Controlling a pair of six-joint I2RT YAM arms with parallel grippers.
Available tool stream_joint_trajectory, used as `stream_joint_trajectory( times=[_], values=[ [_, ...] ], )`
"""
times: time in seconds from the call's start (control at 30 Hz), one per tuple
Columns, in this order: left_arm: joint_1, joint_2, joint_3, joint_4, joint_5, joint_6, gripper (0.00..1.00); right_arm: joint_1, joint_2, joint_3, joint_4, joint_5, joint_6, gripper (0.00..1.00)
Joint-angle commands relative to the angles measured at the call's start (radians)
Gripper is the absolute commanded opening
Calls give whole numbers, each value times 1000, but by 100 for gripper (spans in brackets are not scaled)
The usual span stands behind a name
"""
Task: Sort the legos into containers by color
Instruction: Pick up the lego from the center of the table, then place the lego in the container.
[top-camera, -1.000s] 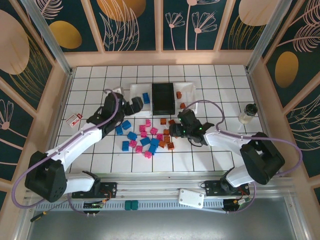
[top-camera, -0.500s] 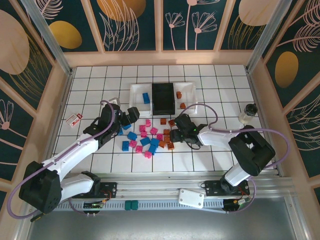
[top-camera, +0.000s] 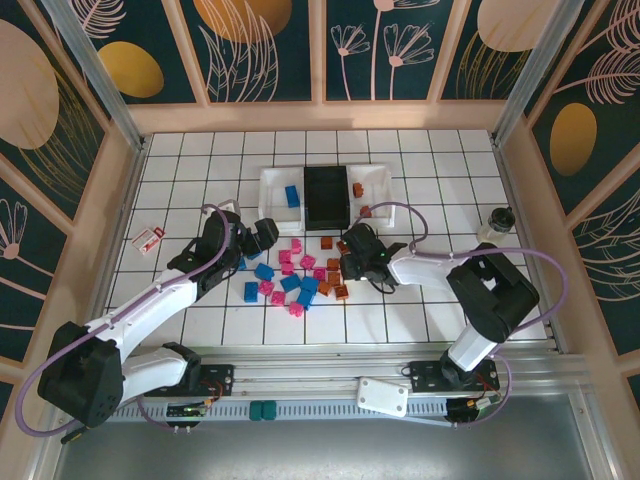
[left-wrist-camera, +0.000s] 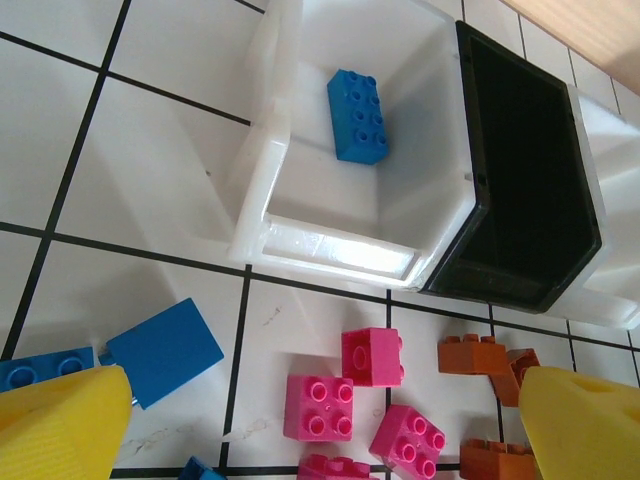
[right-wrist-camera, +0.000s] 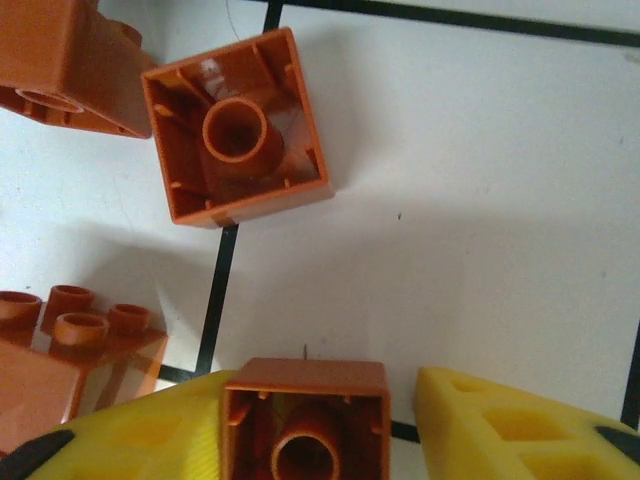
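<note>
Early days on this one, I'd say. There's 1 blue brick (left-wrist-camera: 358, 115) lying flat in the left white tray (left-wrist-camera: 330, 252) and 1 orange brick (top-camera: 357, 188) in the right white tray (top-camera: 378, 176). There's also a stray orange brick (top-camera: 366, 211) at that tray's near edge that I can't place as in or out. The black tray (left-wrist-camera: 515, 150) between them looks empty, so pink presumably goes there. The remaining legos (top-camera: 300, 272), roughly 20 in blue, pink and orange, are scattered on the tiled surface (top-camera: 420, 300) just in front of the trays, so nearly all the sorting is left. My right gripper (right-wrist-camera: 322, 400) is down in the orange cluster. Its fingers (right-wrist-camera: 500, 420) sit either side of a small square orange brick (right-wrist-camera: 305, 415), 1 finger against it and a thin gap at the other, so not clamped as far as I can see. My left gripper (top-camera: 264, 234) hovers over the blue and pink patch, fingers (left-wrist-camera: 55, 425) spread wide with nothing between them. Material-wise the bricks are hard glossy plastic with studs on top. An upturned orange brick (right-wrist-camera: 240, 130) shows the hollow underside with its centre tube. The trays are thin moulded plastic with rounded corners, the surface is smooth white with dark grid lines, and the fingers are chunky matte yellow.
</note>
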Motion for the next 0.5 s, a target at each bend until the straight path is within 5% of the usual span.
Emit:
stream_joint_trajectory(
  times=[0.0, 0.27, 0.47],
  values=[
    [-4, -13, -13, 14, 7, -12, 98, 8, 14, 8, 20, 2, -20, 42],
    [-4, -33, -18, -31, -25, -3, 98, -18, -183, 27, -21, 58, -41, 30],
    [-4, -53, -38, -65, -81, -25, 98, -163, -169, 173, -11, 32, -60, 30]
  ],
)
